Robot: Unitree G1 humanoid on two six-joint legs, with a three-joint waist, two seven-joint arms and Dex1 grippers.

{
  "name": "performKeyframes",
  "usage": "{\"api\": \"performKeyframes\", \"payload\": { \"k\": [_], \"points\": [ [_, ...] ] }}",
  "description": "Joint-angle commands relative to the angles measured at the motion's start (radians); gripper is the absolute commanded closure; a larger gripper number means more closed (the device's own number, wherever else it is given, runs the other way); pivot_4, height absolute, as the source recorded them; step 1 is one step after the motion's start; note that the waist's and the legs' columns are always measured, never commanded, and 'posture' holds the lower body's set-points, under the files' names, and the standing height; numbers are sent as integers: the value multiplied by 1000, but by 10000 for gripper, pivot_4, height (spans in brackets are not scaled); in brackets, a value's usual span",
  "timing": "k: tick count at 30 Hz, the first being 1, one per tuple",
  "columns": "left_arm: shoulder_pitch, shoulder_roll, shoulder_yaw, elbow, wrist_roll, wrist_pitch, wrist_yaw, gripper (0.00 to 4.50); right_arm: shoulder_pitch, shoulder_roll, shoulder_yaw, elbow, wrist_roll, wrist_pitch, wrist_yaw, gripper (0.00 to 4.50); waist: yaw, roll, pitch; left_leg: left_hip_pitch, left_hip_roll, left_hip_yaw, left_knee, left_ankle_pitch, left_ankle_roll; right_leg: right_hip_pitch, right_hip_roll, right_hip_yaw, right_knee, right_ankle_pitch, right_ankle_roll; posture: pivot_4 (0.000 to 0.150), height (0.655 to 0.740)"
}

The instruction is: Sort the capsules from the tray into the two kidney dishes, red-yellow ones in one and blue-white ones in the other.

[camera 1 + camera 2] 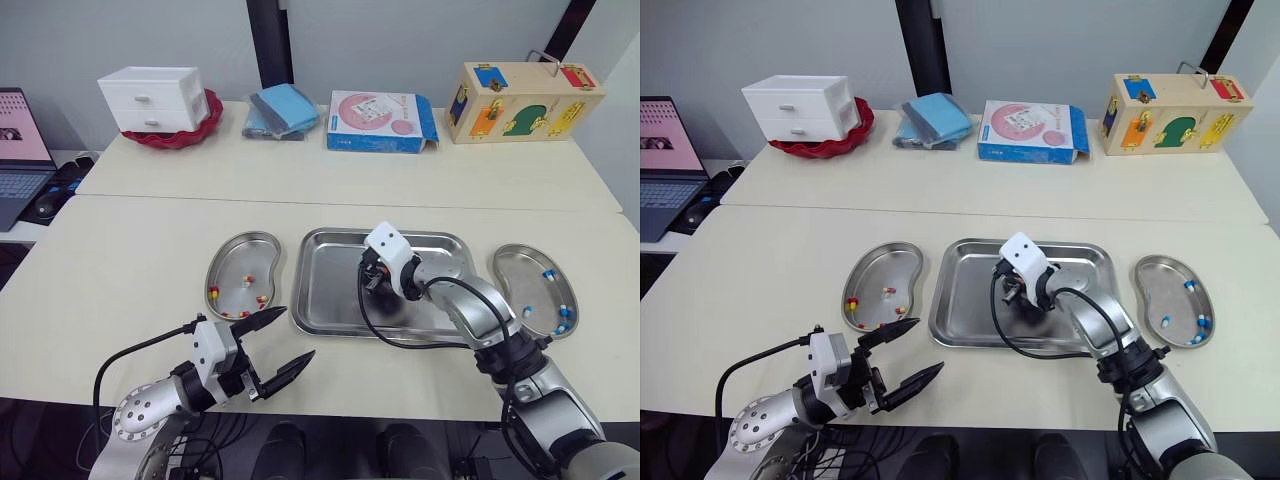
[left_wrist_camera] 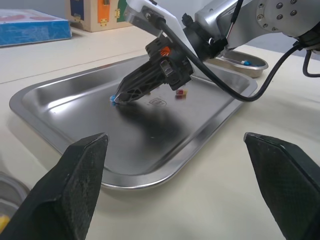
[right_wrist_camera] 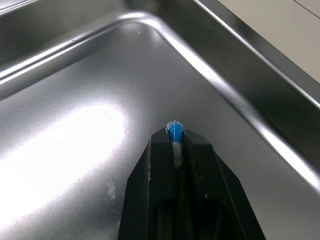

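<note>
A cream table point(image 1: 150, 260) runs under both arms, with a seam across it beyond the tray, and a grey wall stands behind. Far left of the left gripper point(image 1: 298, 332) sit a laptop point(image 1: 20, 150) and a mouse point(image 1: 45, 207). Along the far edge, well beyond both sets of jaws, stand a white drawer box point(image 1: 152, 98) on a red dish point(image 1: 205, 125), blue cloths point(image 1: 282, 110), a blue-and-pink box point(image 1: 378, 122) and a wooden puzzle box point(image 1: 520, 100).

The left gripper hovers over the near table edge, its jaws spread wide and holding nothing. Just ahead of them lies the left dish point(image 1: 250, 255), with several red-yellow capsules point(image 1: 213, 292) toward its near end. Right of those jaws the tray point(image 1: 330, 290) lies between the two dishes. The right gripper point(image 1: 372, 283) reaches down into it, jaws closed narrow on a blue-white capsule point(image 3: 174, 134) whose blue end pokes past the tips. Whether the tips touch the tray floor I cannot tell. A loose capsule point(image 2: 181, 93), red and yellow, lies on the tray floor just beside these jaws. Right of them, the right dish point(image 1: 515, 275) holds several blue-white capsules point(image 1: 548, 274).

Tray and dishes are polished steel, mirror-bright, with rolled rims. The tray is a round-cornered rectangle and the dishes are bean-shaped. The fingers point(image 2: 82, 175) are matt black and tapered.
</note>
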Motion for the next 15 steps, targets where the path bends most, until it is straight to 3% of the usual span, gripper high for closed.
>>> {"api": "performKeyframes", "payload": {
  "k": [1, 9, 15],
  "points": [
    [-19, 7, -8, 16, -13, -43, -55, 0, 20, -35, -45, -141, 16, -1, 28, 44936, 2, 0, 0, 0, 0, 0, 0, 0, 0, 0, 0, 0, 0, 0, 0, 1500, 7337],
    [-75, 36, -19, 84, -65, -103, -240, 0, 292, -268, -384, -532, 176, 129, 134, 44936, 10, 0, 0, -2, 0, 0, 0, 0, 0, 0, 0, -1, -2, 0, 0, 1500, 7337],
    [-100, 17, -39, 99, -113, -115, -323, 0, 549, -383, -774, -623, 265, 224, 179, 44936, 7, 1, 0, -1, 0, 0, 0, 0, 0, 1, 0, 0, -1, 0, 0, 1500, 7337]
  ]
}}
